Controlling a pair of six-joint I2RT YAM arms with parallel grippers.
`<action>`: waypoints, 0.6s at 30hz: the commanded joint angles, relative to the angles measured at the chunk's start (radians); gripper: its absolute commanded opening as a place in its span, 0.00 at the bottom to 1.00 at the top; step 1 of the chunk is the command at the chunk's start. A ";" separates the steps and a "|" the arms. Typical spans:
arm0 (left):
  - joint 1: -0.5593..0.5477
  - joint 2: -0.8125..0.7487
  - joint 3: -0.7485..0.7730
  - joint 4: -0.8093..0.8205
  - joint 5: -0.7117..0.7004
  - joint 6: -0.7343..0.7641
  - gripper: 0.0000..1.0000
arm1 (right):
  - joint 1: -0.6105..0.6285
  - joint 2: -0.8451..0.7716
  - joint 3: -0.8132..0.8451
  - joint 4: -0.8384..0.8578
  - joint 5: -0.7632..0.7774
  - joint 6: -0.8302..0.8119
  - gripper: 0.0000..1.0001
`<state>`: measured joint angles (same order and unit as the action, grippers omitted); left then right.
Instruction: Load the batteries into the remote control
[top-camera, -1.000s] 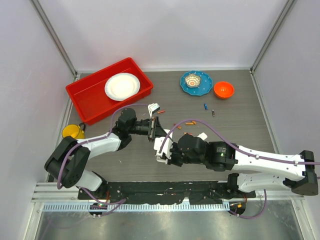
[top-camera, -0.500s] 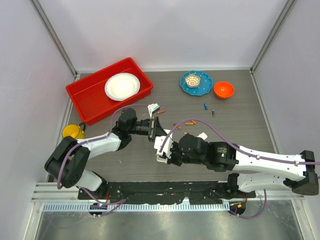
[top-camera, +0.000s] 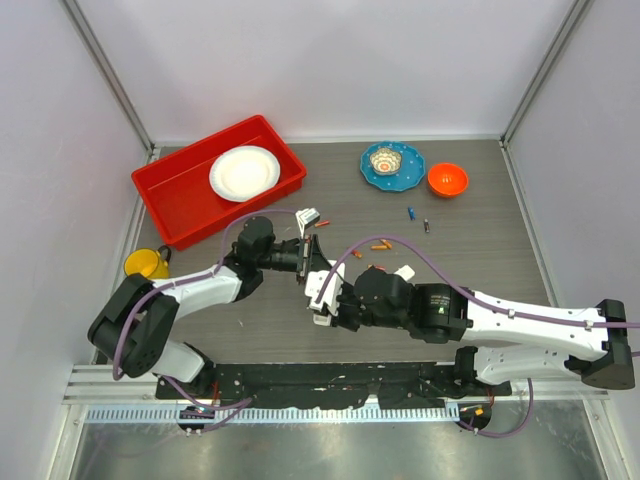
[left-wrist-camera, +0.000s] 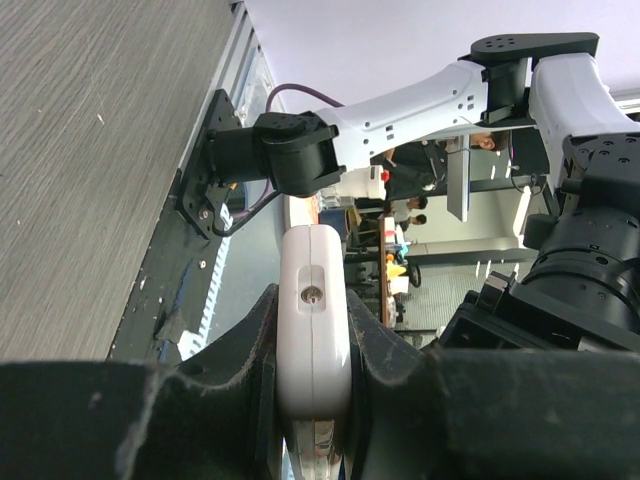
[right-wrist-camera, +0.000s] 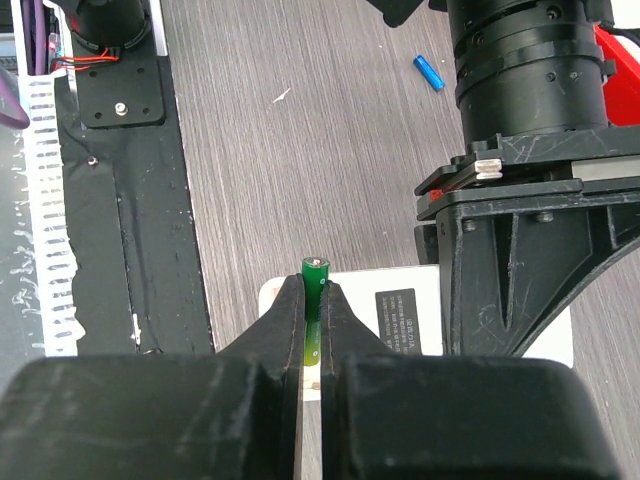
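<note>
My left gripper is shut on the remote control, a flat white handset held edge-on above the table. Its white back with a black label faces the right wrist camera. My right gripper is shut on a green battery, whose tip sticks out of the fingers right at the remote's back. Loose batteries lie on the table: several orange ones, a blue one and a dark one. Another blue battery lies beyond the left gripper.
A red tray with a white plate stands at the back left. A blue plate with a small bowl and an orange bowl sit at the back. A yellow cup is at the left edge. Small white parts lie near the remote.
The right gripper with the green battery has barely moved. The left arm holds the remote still.
</note>
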<state>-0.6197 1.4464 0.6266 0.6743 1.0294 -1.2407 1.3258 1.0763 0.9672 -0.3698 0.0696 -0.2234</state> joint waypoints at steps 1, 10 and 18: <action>-0.003 -0.044 0.047 0.010 0.001 0.020 0.00 | 0.006 -0.006 -0.004 0.016 0.004 0.021 0.01; -0.003 -0.060 0.061 -0.015 0.003 0.027 0.00 | 0.006 -0.019 -0.035 0.005 0.004 0.025 0.01; -0.003 -0.061 0.065 -0.019 0.004 0.029 0.00 | 0.007 -0.030 -0.038 -0.023 0.001 0.018 0.01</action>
<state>-0.6197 1.4181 0.6460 0.6369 1.0275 -1.2137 1.3266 1.0710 0.9310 -0.3786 0.0689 -0.2066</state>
